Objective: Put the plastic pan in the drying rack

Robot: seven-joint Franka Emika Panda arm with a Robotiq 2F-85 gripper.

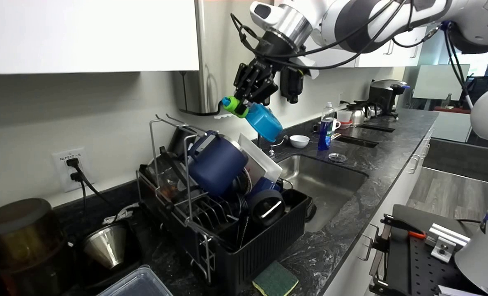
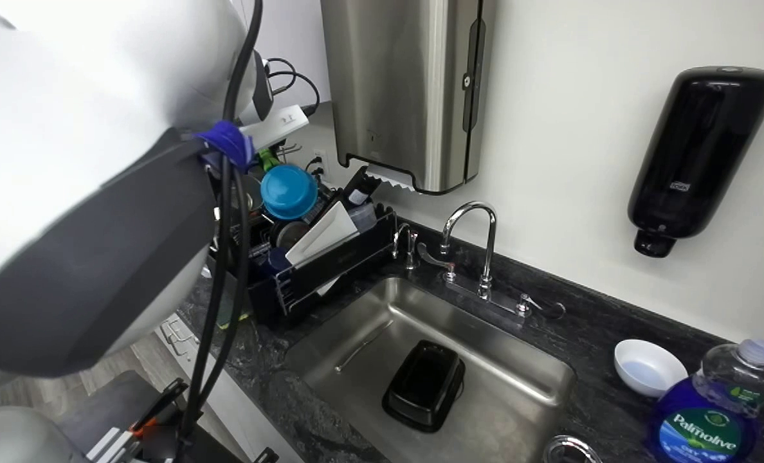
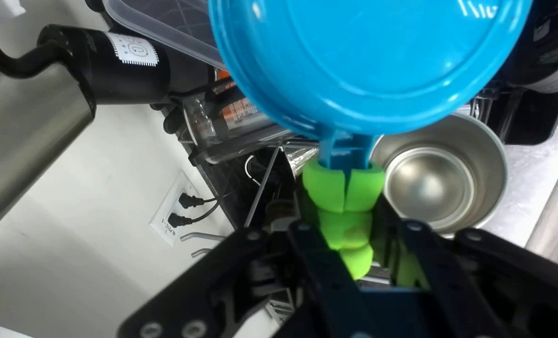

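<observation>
At upper centre of an exterior view, my black gripper [image 1: 245,104] pinches the green handle [image 1: 231,105] of the round cyan plastic pan [image 1: 265,124] above the black wire-frame drying rack [image 1: 266,243].

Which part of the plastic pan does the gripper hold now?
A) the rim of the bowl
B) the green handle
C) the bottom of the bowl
B: in the wrist view, the gripper is closed on the green handle, while the blue bowl of the plastic pan is clear of it.
</observation>
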